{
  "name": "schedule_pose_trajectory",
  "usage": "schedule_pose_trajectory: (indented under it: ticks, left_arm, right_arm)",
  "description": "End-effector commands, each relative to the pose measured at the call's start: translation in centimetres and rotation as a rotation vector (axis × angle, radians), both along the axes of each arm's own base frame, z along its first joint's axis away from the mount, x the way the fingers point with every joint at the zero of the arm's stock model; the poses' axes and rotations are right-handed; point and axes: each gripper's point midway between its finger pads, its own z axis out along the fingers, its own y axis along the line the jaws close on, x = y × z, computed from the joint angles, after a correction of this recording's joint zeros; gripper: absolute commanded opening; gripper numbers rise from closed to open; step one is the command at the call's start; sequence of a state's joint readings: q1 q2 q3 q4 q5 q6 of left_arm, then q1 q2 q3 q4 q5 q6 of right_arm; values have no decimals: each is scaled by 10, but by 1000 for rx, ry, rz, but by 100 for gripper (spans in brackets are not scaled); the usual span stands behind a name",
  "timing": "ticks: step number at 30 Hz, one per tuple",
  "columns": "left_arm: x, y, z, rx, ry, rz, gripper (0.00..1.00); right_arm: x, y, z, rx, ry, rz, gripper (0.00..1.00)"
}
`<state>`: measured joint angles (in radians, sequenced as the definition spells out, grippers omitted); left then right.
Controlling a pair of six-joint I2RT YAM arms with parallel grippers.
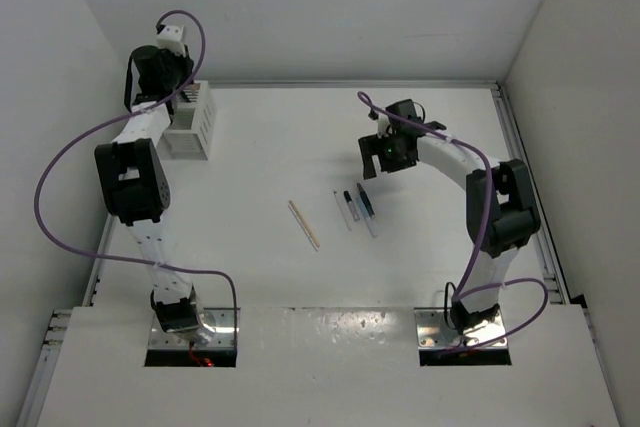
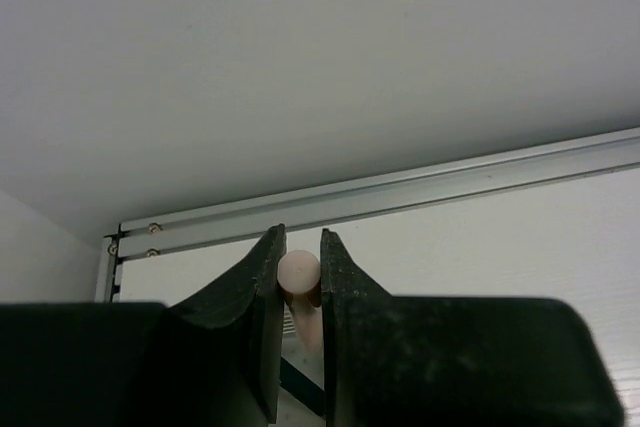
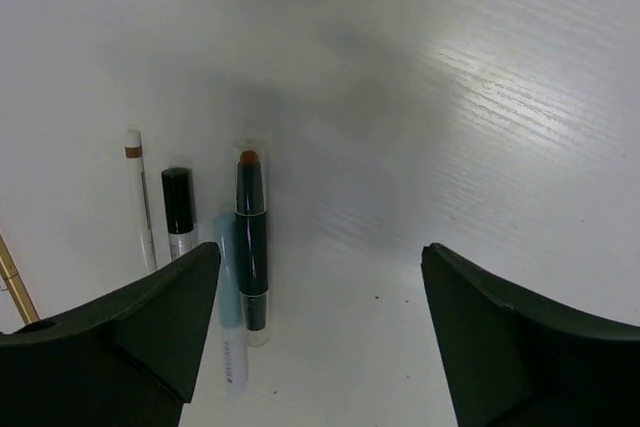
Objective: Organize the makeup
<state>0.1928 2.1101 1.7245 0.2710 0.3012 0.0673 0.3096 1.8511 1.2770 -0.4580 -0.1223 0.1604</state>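
My left hand (image 2: 300,243): clamped on the peach stick (image 2: 298,277).
My right hand (image 3: 320,262): spread wide, empty, near the dark brown-tipped stick (image 3: 251,237).

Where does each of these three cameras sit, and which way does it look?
Top external: fixed above and behind, looking down on the white table; left arm and right arm show whole, bases nearest.
Left wrist: rides the left arm, looking along the left gripper toward a wall; its fingers pinch a peach stick.
Right wrist: rides the right arm, looking down past the open right gripper at the table.
Shared: top and right wrist both show the tan wooden stick and white stick.
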Motion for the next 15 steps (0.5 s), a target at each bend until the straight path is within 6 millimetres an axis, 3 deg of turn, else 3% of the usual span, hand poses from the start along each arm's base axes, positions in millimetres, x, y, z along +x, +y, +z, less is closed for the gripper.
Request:
schedule_pose_trajectory:
  ticks: [1,3,6,7,9,10,11,15]
  left_arm:
    - [-4,13,21,18,-57,22,0]
    - [-6,15,12,15,-39,33,4]
    - [-11,19,4,9,-4,42,37]
    - [-12,19,2,7,5,42,53]
    - [-16,22,16,8,-9,39,62]
    - [-16,22,13,6,1,39,65]
    - [-18,20,26,10,-21,28,69]
    - [-24,17,46,3,-14,-4,70]
  right_arm:
    - [-5,-3,1,-3,13,1,81]
    - [-8,-1,-5,14,34,10,63]
    - [-11,2,-12,25,57,5,40]
    - [-11,2,-14,30,64,-3,40]
    - [-11,7,-15,56,71,14,40]
    - [-12,9,-15,65,77,20,40]
    - [-14,11,-16,74,85,26,40]
    - [-21,19,-16,99,104,46,37]
